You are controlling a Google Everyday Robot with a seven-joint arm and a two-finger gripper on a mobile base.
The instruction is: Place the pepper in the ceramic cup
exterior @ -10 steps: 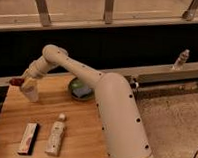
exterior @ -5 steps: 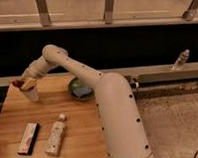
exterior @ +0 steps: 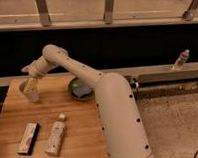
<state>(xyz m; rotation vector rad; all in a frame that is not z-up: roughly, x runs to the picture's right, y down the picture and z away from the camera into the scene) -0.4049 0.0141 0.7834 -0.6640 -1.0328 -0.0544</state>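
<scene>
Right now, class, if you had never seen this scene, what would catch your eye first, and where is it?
First, the big white robot arm sweeping from bottom right to the table's far left, where its gripper sits over the ceramic cup. Next, the dark green bowl mid-table behind it. Then the small bottle and flat box lying at the wooden table's near edge.

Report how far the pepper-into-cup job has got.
Done: the arm has reached across the wooden table and the gripper sits right over the ceramic cup at the far left corner.
In hand: nothing; the pepper is not visible, but the gripper has opened and let it go.
Left: confirming the pepper is in the cup and pulling the arm away. The green bowl is not involved.
</scene>
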